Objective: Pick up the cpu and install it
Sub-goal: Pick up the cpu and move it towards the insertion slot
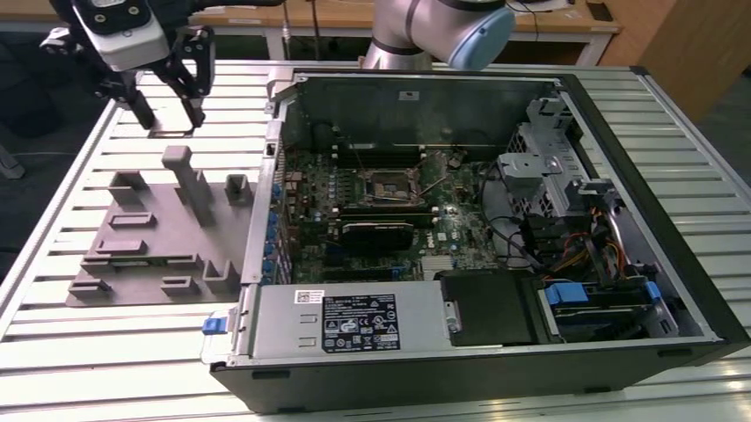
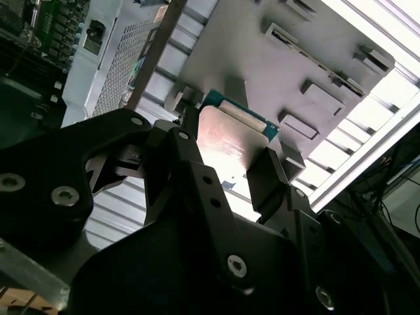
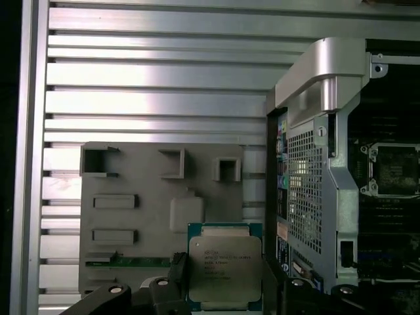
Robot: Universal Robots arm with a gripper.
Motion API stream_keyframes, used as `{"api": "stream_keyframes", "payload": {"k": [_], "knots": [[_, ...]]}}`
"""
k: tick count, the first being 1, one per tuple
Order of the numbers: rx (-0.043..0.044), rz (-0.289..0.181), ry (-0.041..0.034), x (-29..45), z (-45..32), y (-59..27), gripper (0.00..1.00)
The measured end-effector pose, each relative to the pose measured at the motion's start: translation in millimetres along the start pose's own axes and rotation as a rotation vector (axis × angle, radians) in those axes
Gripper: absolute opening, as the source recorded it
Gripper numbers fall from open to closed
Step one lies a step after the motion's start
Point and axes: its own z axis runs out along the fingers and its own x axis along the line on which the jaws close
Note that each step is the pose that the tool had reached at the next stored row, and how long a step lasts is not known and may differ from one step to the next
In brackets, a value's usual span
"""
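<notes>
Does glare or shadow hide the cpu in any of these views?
Second wrist view: glare washes out the lid of the cpu held between the fingers, and the table slats burn white. First wrist view: the cpu is evenly lit. Exterior view: the computer case interior is darker than the slats.

The cpu (image 3: 225, 269) has a satin silver metal lid; beyond it, the fixture plate (image 3: 131, 177) is matt grey plastic.
</notes>
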Motion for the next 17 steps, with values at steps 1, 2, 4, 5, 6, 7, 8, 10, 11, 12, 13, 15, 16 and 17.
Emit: {"api": "stream_keyframes", "payload": {"k": [1,2,4,5,6,7,8,10,11,12,13,15,16,17], "knots": [[-0.0001,0.000,-0.0001,-2.5,0.2,0.0,0.54],[-0.0001,0.000,0.0000,-5.2,0.3,0.0,0.54],[0.0000,0.000,0.0000,-10.2,0.4,0.0,0.54],[-0.0001,0.000,-0.0001,-12.6,0.6,0.0,0.54],[0.0000,0.000,0.0000,-15.1,0.6,0.0,0.54],[0.0000,0.000,0.0000,-17.5,0.7,0.0,0.54],[0.0000,0.000,0.0000,-20.2,0.9,0.1,0.54],[0.0000,0.000,0.0000,-25.3,1.0,0.1,0.54],[0.0000,0.000,0.0000,-27.8,1.1,0.1,0.54],[-0.0001,0.000,0.0000,-30.3,1.3,0.1,0.54],[-0.0001,0.000,0.0000,-32.8,1.4,0.1,0.54],[0.0000,0.000,0.0000,-37.9,1.5,0.1,0.54],[0.0000,0.000,0.0000,-40.4,1.7,0.1,0.54],[0.0000,0.000,0.0000,-43.3,1.8,0.1,0.54]]}}
